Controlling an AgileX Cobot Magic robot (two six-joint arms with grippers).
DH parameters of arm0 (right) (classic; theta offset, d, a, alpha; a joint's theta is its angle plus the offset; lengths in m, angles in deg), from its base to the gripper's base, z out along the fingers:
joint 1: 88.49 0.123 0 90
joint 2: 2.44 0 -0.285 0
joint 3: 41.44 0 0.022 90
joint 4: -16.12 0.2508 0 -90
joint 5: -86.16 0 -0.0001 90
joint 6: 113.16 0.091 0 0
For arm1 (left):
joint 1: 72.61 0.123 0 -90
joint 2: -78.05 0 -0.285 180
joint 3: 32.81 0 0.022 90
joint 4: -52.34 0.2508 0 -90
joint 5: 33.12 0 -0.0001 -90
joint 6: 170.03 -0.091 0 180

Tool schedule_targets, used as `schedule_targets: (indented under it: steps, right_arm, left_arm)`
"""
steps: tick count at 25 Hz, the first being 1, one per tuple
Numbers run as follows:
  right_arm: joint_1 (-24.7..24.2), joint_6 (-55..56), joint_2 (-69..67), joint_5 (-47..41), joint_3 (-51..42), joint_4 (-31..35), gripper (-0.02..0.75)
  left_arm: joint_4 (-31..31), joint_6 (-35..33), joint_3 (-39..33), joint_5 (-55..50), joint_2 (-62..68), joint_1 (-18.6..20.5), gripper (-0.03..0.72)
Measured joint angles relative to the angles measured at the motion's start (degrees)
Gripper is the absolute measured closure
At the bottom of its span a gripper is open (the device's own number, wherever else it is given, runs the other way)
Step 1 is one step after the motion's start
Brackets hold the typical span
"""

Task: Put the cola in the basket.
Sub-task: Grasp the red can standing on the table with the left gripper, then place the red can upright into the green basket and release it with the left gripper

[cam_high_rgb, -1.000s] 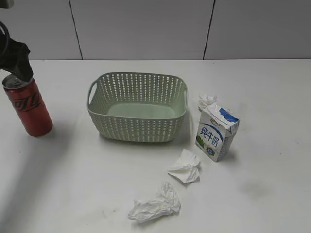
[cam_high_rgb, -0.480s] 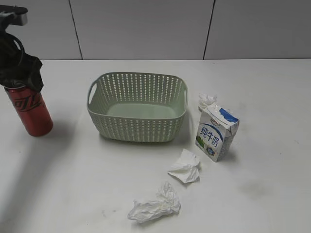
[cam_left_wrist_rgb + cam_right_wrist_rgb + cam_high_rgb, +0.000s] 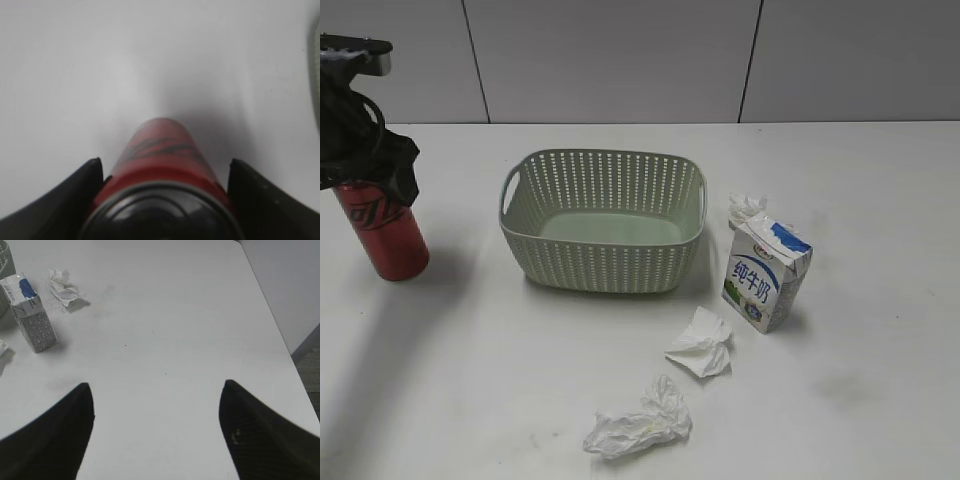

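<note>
Currently: cola [image 3: 388,235] upright on the counter [image 3: 470,380], far left in the exterior view, well apart from the basket [image 3: 603,220] to its right. Top of can hidden behind the left gripper [image 3: 370,172], lowered over the upper end. From the left wrist camera: can [image 3: 160,150] centred between two dark fingers [image 3: 60,200], one on each side of the rim, spread wider than the can, with a gap visible on both sides. Contact not evident; not yet clamped. Can base resting on the counter, shadow beneath.

Basket empty, upright, sitting mid-counter, long side toward the camera.

Milk carton [image 3: 765,275] upright just right of the basket, top closed, not touching it. One crumpled tissue [image 3: 747,207] behind the carton, close to it. Second tissue [image 3: 701,344] in front of the basket, between basket and carton. Third tissue [image 3: 638,420] nearer the front edge of the counter, apart from the rest.

Right gripper [image 3: 155,430] seen only from its own wrist camera: fingers spread wide, nothing between them, held over bare counter. Carton [image 3: 29,312] and a tissue [image 3: 64,287] visible at the far left of that view, well apart from the gripper.
</note>
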Motion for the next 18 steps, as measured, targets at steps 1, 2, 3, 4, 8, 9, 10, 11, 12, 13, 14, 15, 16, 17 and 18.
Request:
schedule_targets:
  steps: [1, 2, 3, 4, 8, 9, 10, 11, 12, 13, 14, 15, 16, 17, 18]
  right_arm:
    - [0.0, 0.0, 0.0, 0.0, 0.0, 0.0, 0.148]
    - [0.0, 0.0, 0.0, 0.0, 0.0, 0.0, 0.148]
    - [0.0, 0.0, 0.0, 0.0, 0.0, 0.0, 0.148]
    - [0.0, 0.0, 0.0, 0.0, 0.0, 0.0, 0.148]
    - [0.0, 0.0, 0.0, 0.0, 0.0, 0.0, 0.148]
    - [0.0, 0.0, 0.0, 0.0, 0.0, 0.0, 0.148]
    - [0.0, 0.0, 0.0, 0.0, 0.0, 0.0, 0.147]
    - [0.0, 0.0, 0.0, 0.0, 0.0, 0.0, 0.147]
    - [0.0, 0.0, 0.0, 0.0, 0.0, 0.0, 0.147]
    - [0.0, 0.0, 0.0, 0.0, 0.0, 0.0, 0.147]
    - [0.0, 0.0, 0.0, 0.0, 0.0, 0.0, 0.147]
    - [0.0, 0.0, 0.0, 0.0, 0.0, 0.0, 0.147]
    - [0.0, 0.0, 0.0, 0.0, 0.0, 0.0, 0.147]
    - [0.0, 0.0, 0.0, 0.0, 0.0, 0.0, 0.147]
    - [0.0, 0.0, 0.0, 0.0, 0.0, 0.0, 0.147]
  left_arm:
    - [0.0, 0.0, 0.0, -0.1, 0.3, 0.0, 0.105]
    - [0.0, 0.0, 0.0, 0.0, 0.4, 0.0, 0.115]
    - [0.1, 0.0, 0.0, 0.0, 0.5, 0.0, 0.138]
    - [0.1, 0.0, 0.0, 0.0, 0.5, 0.0, 0.158]
    - [0.1, 0.0, 0.3, -0.3, 0.4, 0.0, 0.160]
    - [0.1, 0.0, 0.6, -0.3, 0.4, 0.0, 0.160]
    - [0.1, 0.0, 1.0, -0.3, 0.2, 0.0, 0.160]
    - [0.1, 0.0, 1.3, -0.3, -0.2, 0.0, 0.160]
    - [0.1, 0.0, 1.7, -0.4, -0.7, 0.0, 0.160]
    - [0.1, 0.0, 2.3, -0.4, -1.3, 0.0, 0.160]
    - [0.3, -0.1, 2.9, -0.5, -1.8, 0.0, 0.160]
    - [0.6, -0.4, 3.6, -0.7, -2.4, -0.1, 0.160]
    - [1.0, -0.9, 4.4, -1.3, -3.1, -0.2, 0.160]
    - [1.5, -1.7, 5.6, -2.3, -3.7, -0.5, 0.160]
    - [2.2, -2.3, 6.8, -3.6, -4.3, -0.9, 0.160]
